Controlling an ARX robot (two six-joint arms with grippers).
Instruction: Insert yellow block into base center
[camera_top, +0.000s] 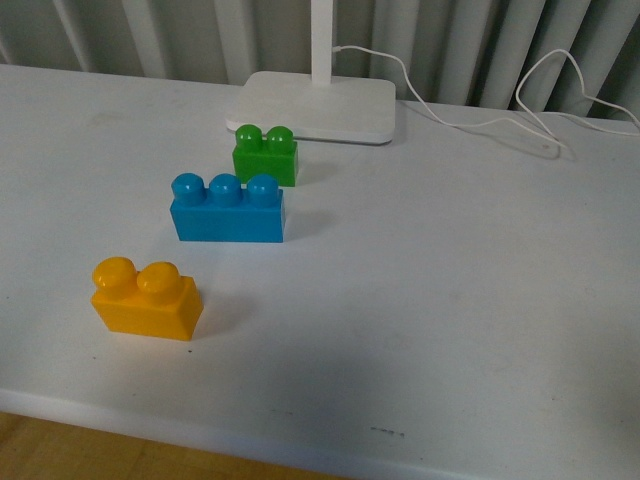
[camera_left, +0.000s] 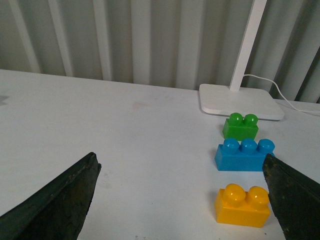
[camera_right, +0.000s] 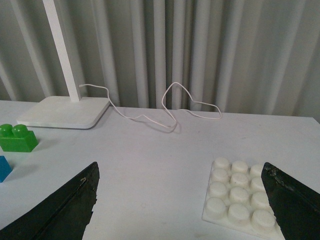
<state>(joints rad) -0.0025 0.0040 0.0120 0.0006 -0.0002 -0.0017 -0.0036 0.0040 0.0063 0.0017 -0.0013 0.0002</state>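
Observation:
The yellow block (camera_top: 147, 299) stands upright on the white table near its front left; in the left wrist view the yellow block (camera_left: 242, 205) lies just inside one finger of my open left gripper (camera_left: 182, 200), untouched. The base (camera_right: 239, 203), a white studded plate, shows only in the right wrist view, flat on the table, partly behind one finger of my open right gripper (camera_right: 182, 202). Nothing is between either gripper's fingers. Neither arm appears in the front view.
A blue three-stud brick (camera_top: 228, 209) and a green two-stud brick (camera_top: 265, 154) stand behind the yellow one. A white lamp foot (camera_top: 314, 106) with a pole sits at the back, its cable (camera_top: 480, 110) trailing right. The table's front edge (camera_top: 300, 450) is close.

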